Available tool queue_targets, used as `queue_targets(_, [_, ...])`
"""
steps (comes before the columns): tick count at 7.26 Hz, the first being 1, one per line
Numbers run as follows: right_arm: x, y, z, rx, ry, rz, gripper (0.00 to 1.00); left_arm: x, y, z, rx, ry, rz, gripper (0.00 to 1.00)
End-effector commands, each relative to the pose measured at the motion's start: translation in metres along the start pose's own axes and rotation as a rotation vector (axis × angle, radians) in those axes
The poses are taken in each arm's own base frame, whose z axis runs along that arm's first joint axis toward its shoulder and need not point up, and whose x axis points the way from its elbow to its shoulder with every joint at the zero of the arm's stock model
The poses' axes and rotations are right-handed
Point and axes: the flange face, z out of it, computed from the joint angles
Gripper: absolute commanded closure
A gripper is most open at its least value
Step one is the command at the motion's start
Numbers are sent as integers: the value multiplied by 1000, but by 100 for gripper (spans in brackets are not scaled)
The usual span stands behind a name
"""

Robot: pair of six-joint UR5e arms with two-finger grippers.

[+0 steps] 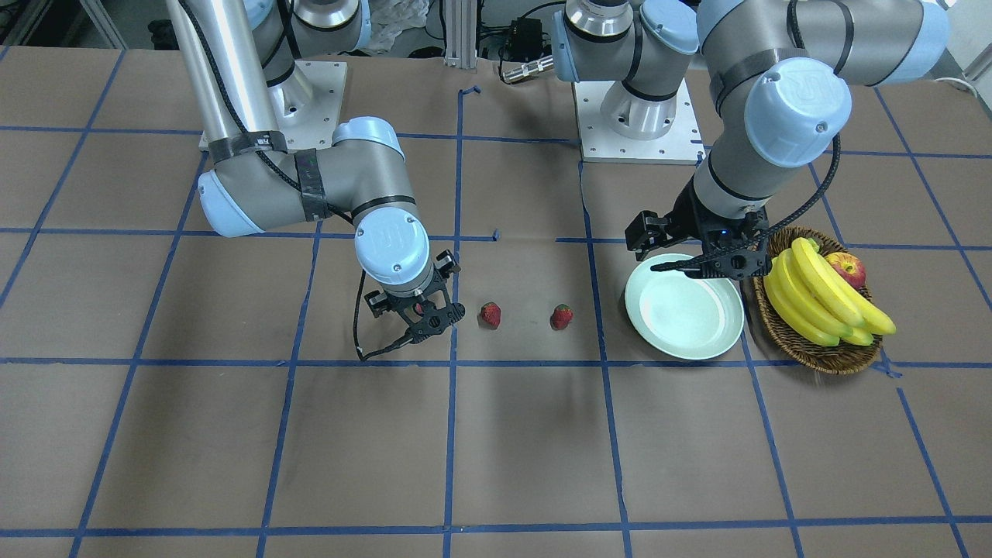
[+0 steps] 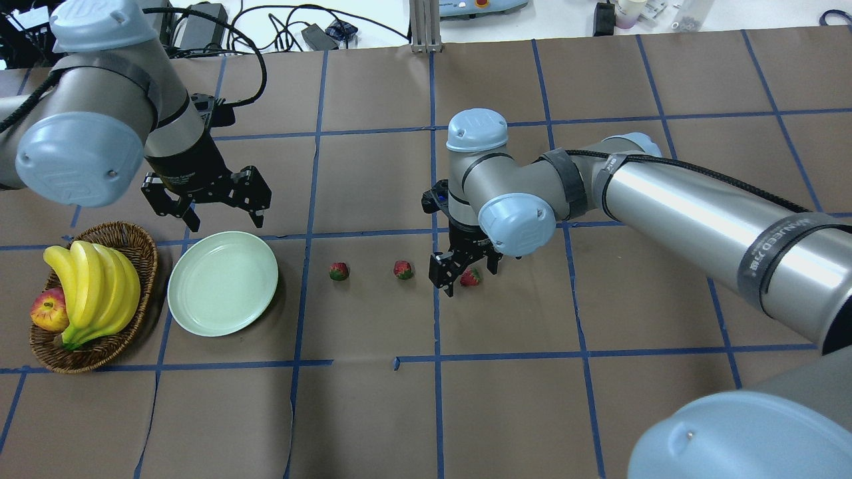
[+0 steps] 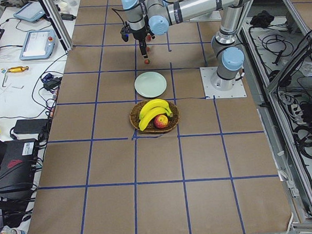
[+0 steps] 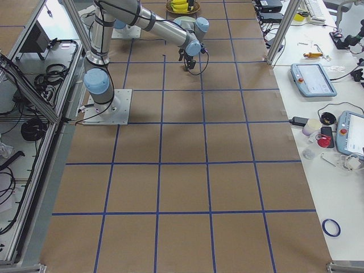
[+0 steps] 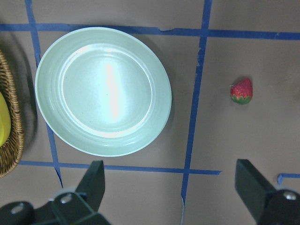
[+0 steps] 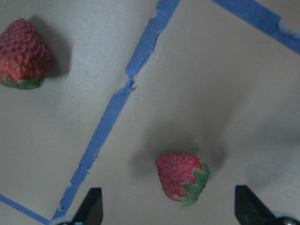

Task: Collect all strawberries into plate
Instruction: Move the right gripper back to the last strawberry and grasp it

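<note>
Three strawberries lie in a row on the brown table. Two lie free (image 2: 339, 271) (image 2: 403, 269). The third strawberry (image 2: 470, 277) sits between the open fingers of my right gripper (image 2: 466, 281), low over the table. In the right wrist view this strawberry (image 6: 182, 177) lies between the fingertips (image 6: 91, 208), untouched, with another strawberry (image 6: 23, 54) at the upper left. The mint-green plate (image 2: 223, 283) is empty. My left gripper (image 2: 225, 218) hangs open above the plate's far rim. The left wrist view shows the plate (image 5: 103, 91) and one strawberry (image 5: 242, 90).
A wicker basket (image 2: 100, 352) with bananas (image 2: 93, 286) and an apple (image 2: 48, 309) stands right beside the plate, on the robot's left. Blue tape lines (image 2: 436, 319) grid the table. Cables and gear lie beyond the far edge.
</note>
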Motion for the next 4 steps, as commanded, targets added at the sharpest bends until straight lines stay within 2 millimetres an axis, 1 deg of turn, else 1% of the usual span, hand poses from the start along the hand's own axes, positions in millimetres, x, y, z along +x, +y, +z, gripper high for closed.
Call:
queue_targets(1, [2,-6,3,25,11,-4,24,0,0,0,0,0,2,0])
queue_targets(2, [4,-8,7,24,14,-4,49,0,0,0,0,0,2,0])
queue_targets(3, [4,-8,6,25,16,2,76,0,0,0,0,0,2,0])
queue_targets(4, [4,-8,4,28,20,5,100,0,0,0,0,0,2,0])
